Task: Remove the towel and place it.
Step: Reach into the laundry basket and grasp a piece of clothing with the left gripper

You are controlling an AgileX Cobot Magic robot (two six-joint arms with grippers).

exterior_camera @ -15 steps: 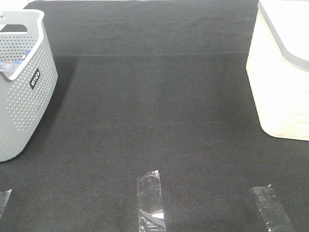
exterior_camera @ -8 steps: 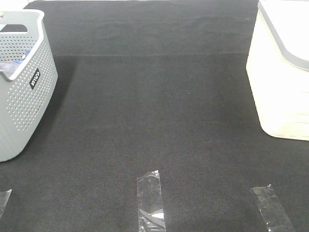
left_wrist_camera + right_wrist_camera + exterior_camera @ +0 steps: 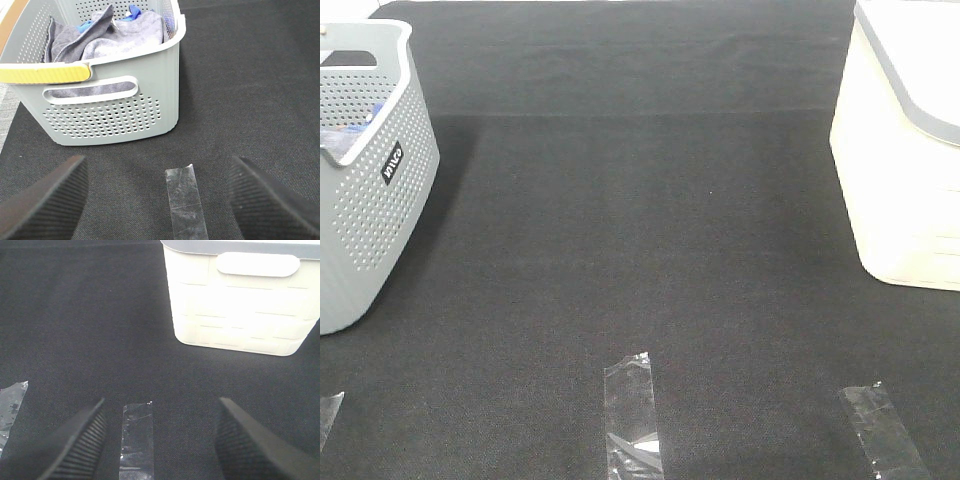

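The slate-grey towel (image 3: 120, 37) lies crumpled inside the grey perforated basket (image 3: 110, 110), with a bright blue cloth (image 3: 134, 11) beside it. In the exterior high view the basket (image 3: 365, 190) stands at the far left and only a sliver of its contents shows. My left gripper (image 3: 160, 200) is open and empty, hovering over the black mat a short way in front of the basket. My right gripper (image 3: 160, 440) is open and empty over the mat, in front of the cream bin (image 3: 240, 300). Neither gripper shows in the exterior high view.
The cream lidded bin (image 3: 905, 150) stands at the right edge. Strips of clear tape (image 3: 632, 415) (image 3: 882, 432) lie on the black mat (image 3: 640, 220) near its front edge. The basket has a yellow handle (image 3: 45, 74) facing the left gripper.
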